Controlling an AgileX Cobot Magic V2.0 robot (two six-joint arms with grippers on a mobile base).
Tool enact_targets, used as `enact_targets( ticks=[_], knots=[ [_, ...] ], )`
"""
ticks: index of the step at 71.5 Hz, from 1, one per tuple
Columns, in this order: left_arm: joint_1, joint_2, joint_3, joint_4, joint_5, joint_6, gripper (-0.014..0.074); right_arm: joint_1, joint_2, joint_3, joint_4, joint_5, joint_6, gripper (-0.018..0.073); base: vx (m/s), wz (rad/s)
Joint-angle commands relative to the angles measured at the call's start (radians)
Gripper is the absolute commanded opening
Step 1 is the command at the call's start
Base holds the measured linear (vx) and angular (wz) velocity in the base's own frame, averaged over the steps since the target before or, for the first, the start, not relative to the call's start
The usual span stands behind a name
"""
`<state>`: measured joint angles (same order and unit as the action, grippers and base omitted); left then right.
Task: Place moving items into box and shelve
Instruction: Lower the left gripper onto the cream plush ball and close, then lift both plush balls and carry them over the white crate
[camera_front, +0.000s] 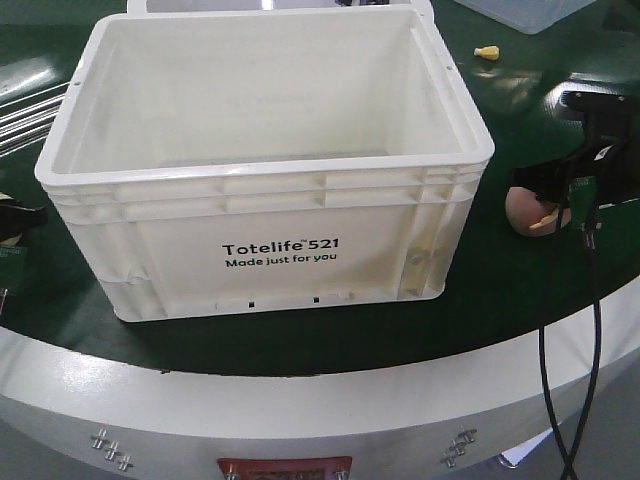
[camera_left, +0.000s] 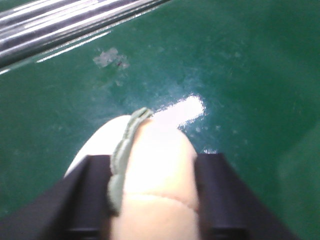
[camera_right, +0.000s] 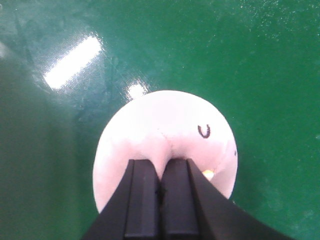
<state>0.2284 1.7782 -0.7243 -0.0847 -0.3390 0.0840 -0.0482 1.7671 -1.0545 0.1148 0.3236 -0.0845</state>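
Note:
The white box (camera_front: 270, 160), printed "Totelife 521", stands open and empty in the middle of the green table. To its right, a dusty pink-brown ball (camera_front: 528, 211) rests on the table with my right gripper (camera_front: 548, 190) on it. In the right wrist view the fingers (camera_right: 145, 195) are pinched together on a fold of this ball (camera_right: 165, 130), so the right gripper (camera_right: 161, 167) is shut. My left gripper (camera_left: 152, 160) is shut on a pale cream ball (camera_left: 155, 170) with a wavy greenish seam, just above the table. In the front view only the edge of the left gripper (camera_front: 15, 218) shows.
A small yellow piece (camera_front: 487, 51) lies behind the box at the right, near a pale bin (camera_front: 540, 12) at the back. Metal rails (camera_front: 30, 110) run along the left. Black cables (camera_front: 570, 350) hang over the table's curved white rim (camera_front: 300, 410).

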Motion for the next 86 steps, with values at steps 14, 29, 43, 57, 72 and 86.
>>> enact_targets(
  ticks=[14, 29, 43, 57, 72, 86],
  knots=[
    [0.000, -0.024, -0.017, -0.006, 0.001, -0.019, -0.0029, -0.007, -0.035, -0.026, -0.004, -0.040, -0.001, -0.0015, 0.00, 0.00],
    [0.000, -0.027, -0.017, -0.006, -0.019, -0.019, -0.0028, -0.007, -0.035, -0.026, -0.004, -0.044, -0.001, -0.0015, 0.00, 0.00],
    [0.000, -0.055, -0.017, -0.006, -0.059, -0.018, -0.0028, -0.007, -0.036, -0.026, -0.004, -0.081, -0.019, -0.0015, 0.00, 0.00],
    [0.000, -0.100, -0.017, -0.006, -0.104, -0.018, -0.0028, -0.007, -0.047, -0.027, -0.005, -0.125, -0.024, -0.0015, 0.00, 0.00],
    [0.000, -0.153, -0.017, -0.006, -0.140, -0.018, -0.0028, -0.007, -0.079, -0.027, -0.005, -0.175, -0.027, -0.0015, 0.00, 0.00],
    [0.000, -0.210, -0.017, -0.006, -0.146, -0.018, -0.0028, -0.007, -0.129, -0.027, -0.005, -0.211, -0.058, -0.0015, 0.00, 0.00]
  ],
)
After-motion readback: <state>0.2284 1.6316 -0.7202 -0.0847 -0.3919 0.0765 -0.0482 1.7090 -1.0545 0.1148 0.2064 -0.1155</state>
